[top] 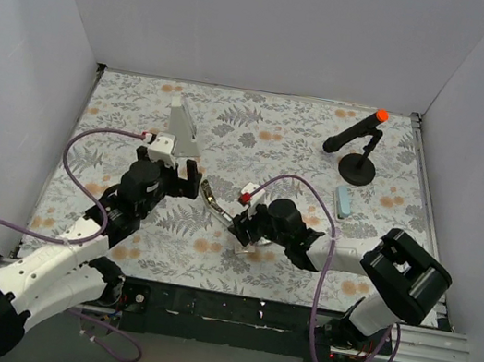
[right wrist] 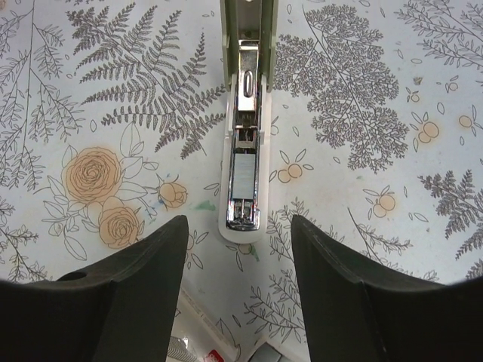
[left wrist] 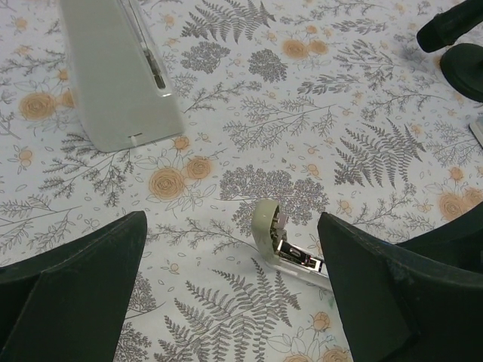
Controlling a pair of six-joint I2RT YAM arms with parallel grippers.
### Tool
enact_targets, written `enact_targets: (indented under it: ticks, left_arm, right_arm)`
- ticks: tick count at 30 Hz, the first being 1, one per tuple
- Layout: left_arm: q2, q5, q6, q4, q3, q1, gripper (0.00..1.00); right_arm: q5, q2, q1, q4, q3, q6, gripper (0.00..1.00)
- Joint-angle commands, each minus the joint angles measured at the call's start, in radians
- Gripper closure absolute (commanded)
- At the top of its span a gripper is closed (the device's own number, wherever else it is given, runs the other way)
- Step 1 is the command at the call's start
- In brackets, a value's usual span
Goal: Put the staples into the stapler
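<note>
The right gripper [top: 239, 227] is spread wide, holding nothing. The stapler [top: 212, 198] lies open on the floral table [top: 306, 136], straight ahead of this gripper, with its near end just between the fingertips.

The right wrist view shows the stapler [right wrist: 244, 113] from above, with a bare metal channel in a pale green body. A flat silvery block [right wrist: 243, 177] sits in the channel; I cannot tell if it is staples.

The left gripper [top: 181, 182] is also spread and empty. Its camera shows only the stapler's [left wrist: 278, 240] rounded end, ahead and near its right finger [left wrist: 392, 294], the rest cut off. 1 grey-white wedge [left wrist: 117, 68] stands ahead-left.

The staple packet [top: 343, 202] appears only from above, well behind the right gripper, near a black stand [top: 359, 155]. Its print is too small to read.
</note>
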Motion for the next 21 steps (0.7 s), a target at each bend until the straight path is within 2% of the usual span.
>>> enact_targets:
  ticks: [1, 10, 21]
  left_arm:
    - [0.057, 0.049, -0.069, -0.003, 0.051, 0.022, 0.02]
    - [0.248, 0.161, -0.117, 0.009, 0.130, 0.105, 0.02]
    - [0.445, 0.315, -0.101, -0.007, 0.215, 0.117, 0.07]
  right_arm:
    - [-0.036, 0.047, -0.010, 0.156, -0.008, 0.009, 0.37]
    - [-0.053, 0.110, -0.033, 0.238, -0.025, 0.008, 0.43]
    - [-0.074, 0.156, -0.042, 0.298, -0.035, 0.003, 0.53]
